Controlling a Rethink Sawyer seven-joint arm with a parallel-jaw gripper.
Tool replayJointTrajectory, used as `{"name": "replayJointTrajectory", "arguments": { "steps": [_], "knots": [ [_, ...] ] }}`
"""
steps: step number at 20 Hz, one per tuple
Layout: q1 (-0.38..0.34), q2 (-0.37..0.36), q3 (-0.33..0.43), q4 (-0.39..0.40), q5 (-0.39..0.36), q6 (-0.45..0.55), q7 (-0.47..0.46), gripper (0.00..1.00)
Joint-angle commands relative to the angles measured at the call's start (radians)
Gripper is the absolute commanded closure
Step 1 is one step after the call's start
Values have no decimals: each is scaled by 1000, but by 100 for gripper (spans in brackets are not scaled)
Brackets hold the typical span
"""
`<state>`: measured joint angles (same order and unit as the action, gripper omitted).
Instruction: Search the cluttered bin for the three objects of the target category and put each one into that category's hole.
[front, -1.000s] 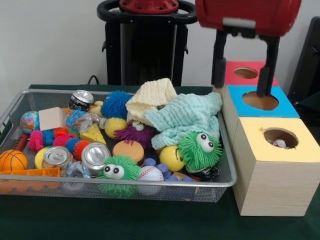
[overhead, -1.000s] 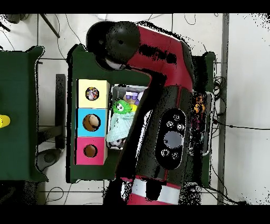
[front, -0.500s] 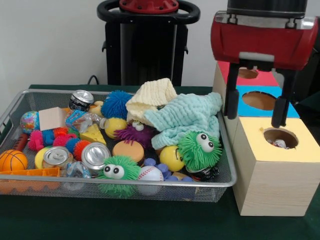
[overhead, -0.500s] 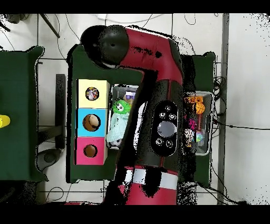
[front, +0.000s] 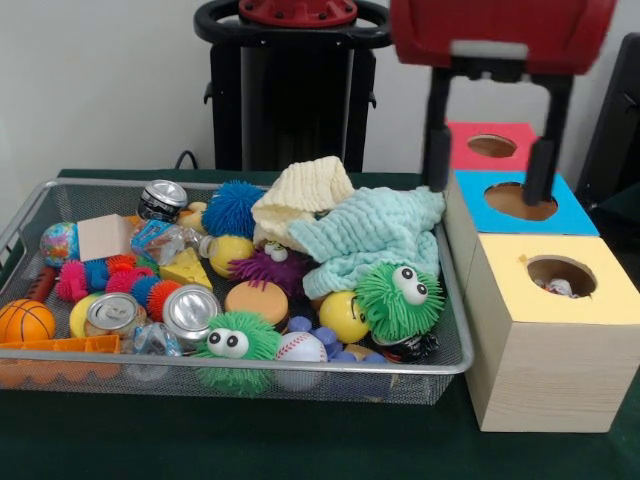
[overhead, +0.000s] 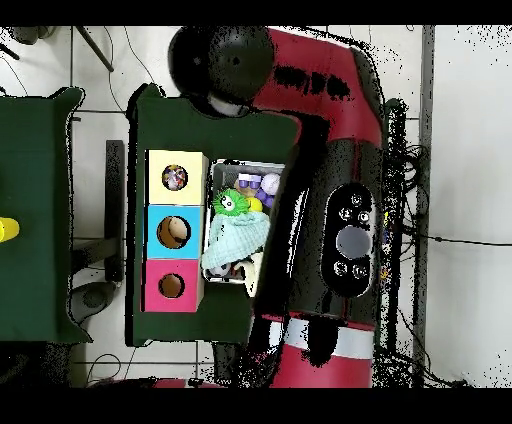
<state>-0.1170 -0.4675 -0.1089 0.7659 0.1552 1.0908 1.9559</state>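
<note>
The wire-mesh bin (front: 300, 368) fills the left and middle of the front view, heaped with toys, cans and cloths. Three wooden boxes stand at its right, with a yellow top (front: 600, 300), a blue top (front: 570, 216) and a red top (front: 525, 152), each with a round hole. The yellow box's hole (front: 558, 276) holds a crumpled item. My gripper (front: 490, 192) hangs open and empty high up, nearer the front camera than the boxes, its black fingers (front: 437, 135) spread. In the overhead view my arm (overhead: 320, 180) hides most of the bin (overhead: 214, 200).
In the bin are a mint cloth (front: 370, 235), a cream cloth (front: 300, 195), three cans (front: 190, 310), fuzzy green balls with eyes (front: 400, 298), a baseball (front: 300, 347), a basketball (front: 25, 320) and a cheese wedge (front: 187, 270). The black pedestal (front: 290, 90) stands behind.
My gripper has stayed high up, nearer the front camera than the boxes, still open and empty. The bin's contents have not moved.
</note>
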Motion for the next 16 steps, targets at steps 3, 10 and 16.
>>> {"name": "replayJointTrajectory", "arguments": {
  "steps": [3,10,16],
  "knots": [
    [-142,-43,147,99,-79,56,-403,0],
    [-188,-100,147,226,-108,10,-415,0],
    [-170,-209,130,335,-149,34,-418,0]
  ]
}}
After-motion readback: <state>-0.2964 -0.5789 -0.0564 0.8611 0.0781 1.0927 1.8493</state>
